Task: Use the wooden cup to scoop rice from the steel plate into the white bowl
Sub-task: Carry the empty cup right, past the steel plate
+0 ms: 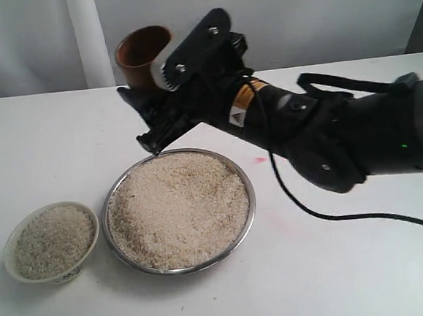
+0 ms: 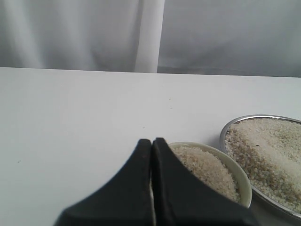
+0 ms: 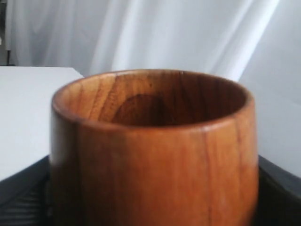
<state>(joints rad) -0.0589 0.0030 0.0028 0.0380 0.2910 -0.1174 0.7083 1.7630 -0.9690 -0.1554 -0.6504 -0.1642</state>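
The wooden cup (image 1: 143,52) is upright at the back, and the right wrist view shows its dark inside without rice (image 3: 155,141). My right gripper (image 1: 147,116) reaches across the steel plate's far side. Its dark fingers (image 3: 23,193) lie against both sides of the cup. The steel plate (image 1: 249,193) holds a heap of rice (image 1: 179,208). To its left, the white bowl (image 1: 59,275) also holds rice. My left gripper (image 2: 151,141) is shut and empty, held well above the table, back from the bowl (image 2: 237,174) and plate (image 2: 225,132); the exterior view does not show it.
Everything stands on a white table (image 1: 338,280) in front of a pale curtain with a white post (image 1: 88,36). A black cable (image 1: 333,216) trails from the right arm across the table to the right of the plate. A small pink mark (image 1: 259,159) lies nearby.
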